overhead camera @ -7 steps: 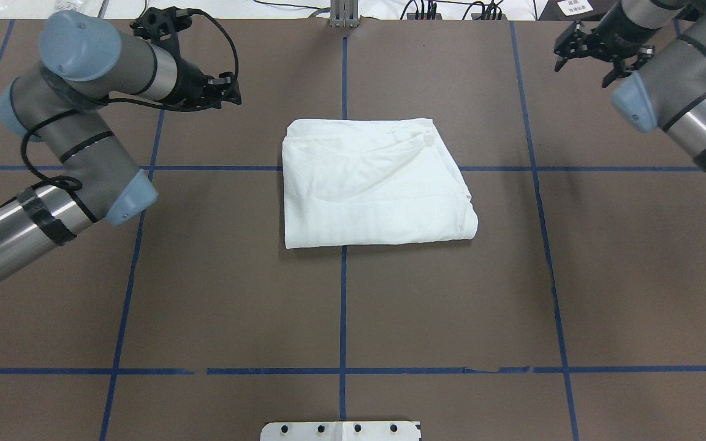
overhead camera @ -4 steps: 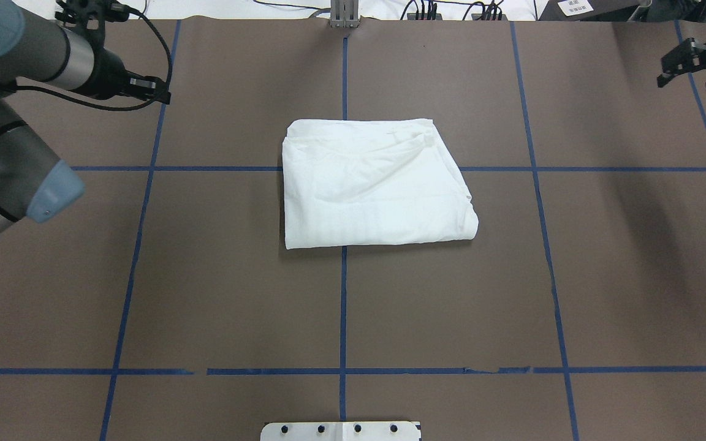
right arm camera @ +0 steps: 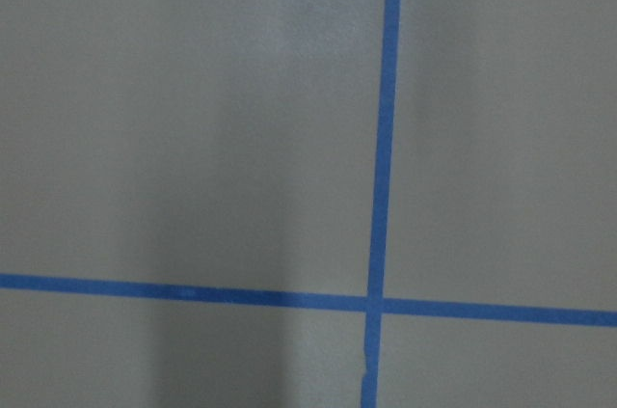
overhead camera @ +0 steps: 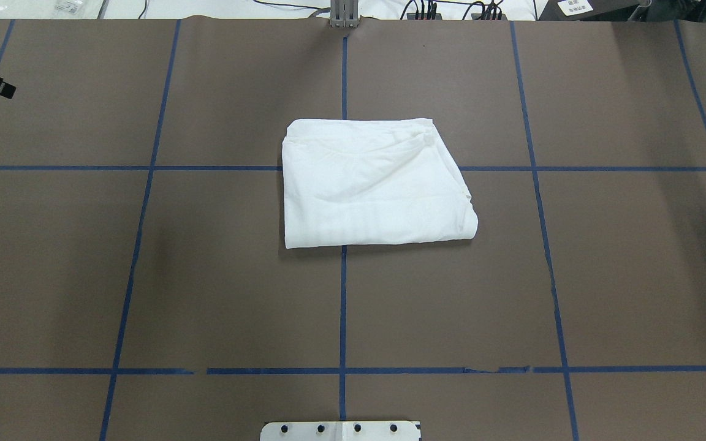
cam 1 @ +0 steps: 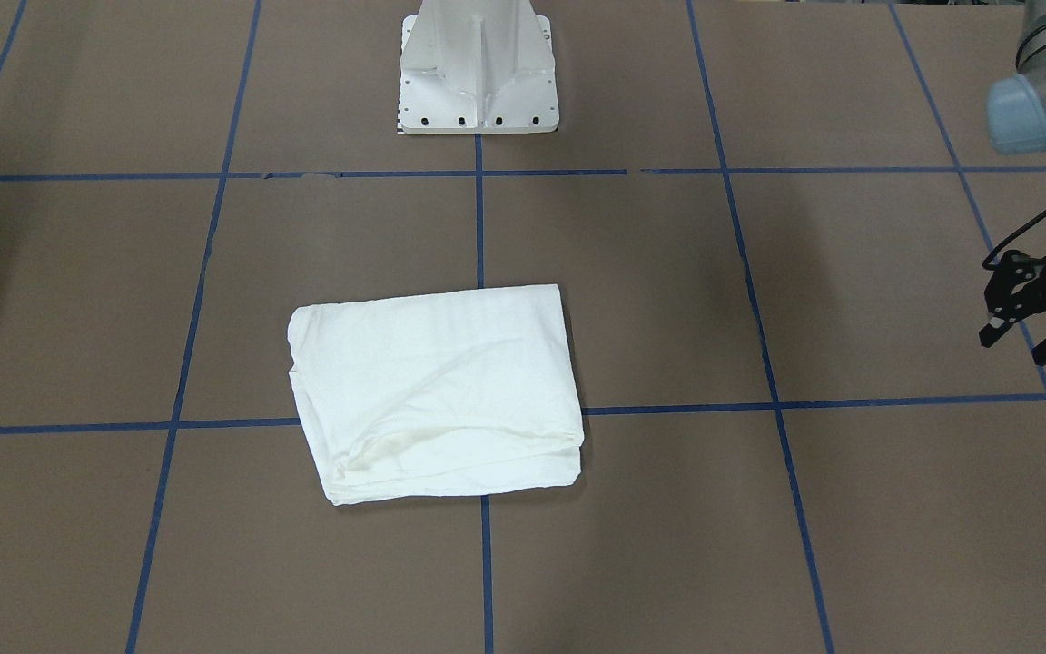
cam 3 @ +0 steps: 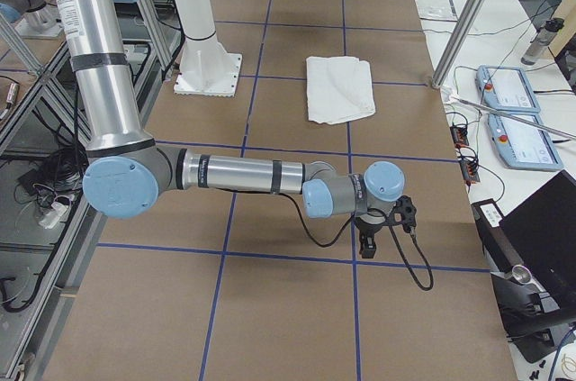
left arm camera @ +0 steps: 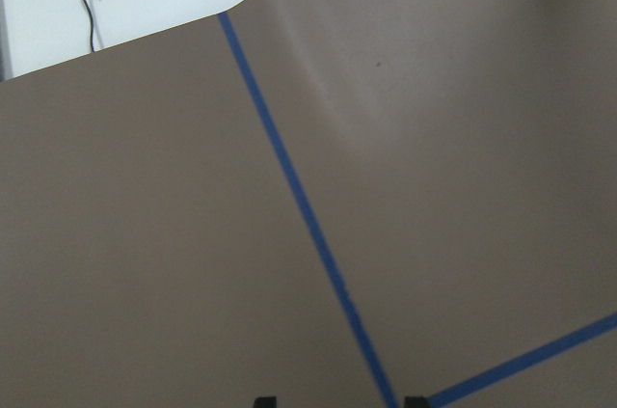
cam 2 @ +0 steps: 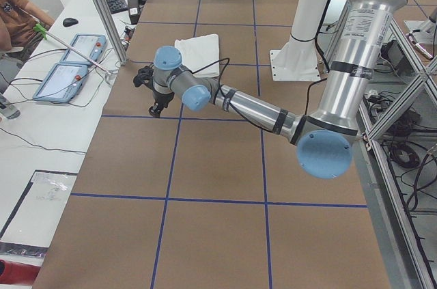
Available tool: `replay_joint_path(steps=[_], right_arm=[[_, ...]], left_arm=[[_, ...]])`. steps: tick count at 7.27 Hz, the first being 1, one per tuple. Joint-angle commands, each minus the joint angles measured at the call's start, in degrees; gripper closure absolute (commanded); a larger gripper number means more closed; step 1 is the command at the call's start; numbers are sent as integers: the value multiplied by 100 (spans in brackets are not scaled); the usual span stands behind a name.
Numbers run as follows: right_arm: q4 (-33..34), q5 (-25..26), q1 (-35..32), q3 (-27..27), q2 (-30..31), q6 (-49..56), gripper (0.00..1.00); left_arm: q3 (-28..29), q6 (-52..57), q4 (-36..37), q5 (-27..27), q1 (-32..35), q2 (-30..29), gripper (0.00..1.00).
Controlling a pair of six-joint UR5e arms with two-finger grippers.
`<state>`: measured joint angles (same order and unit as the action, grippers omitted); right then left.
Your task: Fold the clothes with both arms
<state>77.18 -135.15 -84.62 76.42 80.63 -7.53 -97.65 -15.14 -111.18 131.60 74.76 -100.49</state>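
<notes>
Your white T-shirt (overhead camera: 377,184) lies as a compact folded rectangle at the middle of the tabletop (overhead camera: 218,294), with its edges roughly squared and 1 corner a little loose. I judge the folding done or nearly so, with at most 1 tidy-up left. The left gripper (cam 1: 1018,345) hangs well apart from it, fingers spread and empty. The right gripper (cam 3: 367,241) is also well apart from it; its fingers stand wide open.

Brown table (overhead camera: 236,294) (blue tape grid (overhead camera: 343,306)) beside white desk (cam 2: 48,128).
</notes>
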Motion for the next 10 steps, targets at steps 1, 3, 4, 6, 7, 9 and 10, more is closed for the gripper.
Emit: replay_joint_path(steps=[1, 3, 4, 6, 7, 9, 10], right_arm=[[251, 23, -2, 676, 530, 102, 0], [1183, 128, 8, 1242, 706, 608, 0], [1211, 155, -10, 1426, 760, 664, 0], [1203, 181, -54, 1454, 735, 665, 0], [1194, 321, -54, 1454, 708, 656, 0], [1142, 411, -54, 1472, 708, 656, 0], [1133, 497, -54, 1455, 769, 665, 0]], left_arm=[[-35, 177, 34, 129, 284, 442, 1], [315, 1084, 96, 77, 627, 530, 0], [535, 1240, 44, 59, 619, 513, 0], [722, 1749, 35, 6, 671, 530, 0], [713, 1769, 52, 41, 723, 522, 0], [669, 1778, 96, 76, 794, 548, 0], [704, 1725, 96, 68, 786, 505, 0]])
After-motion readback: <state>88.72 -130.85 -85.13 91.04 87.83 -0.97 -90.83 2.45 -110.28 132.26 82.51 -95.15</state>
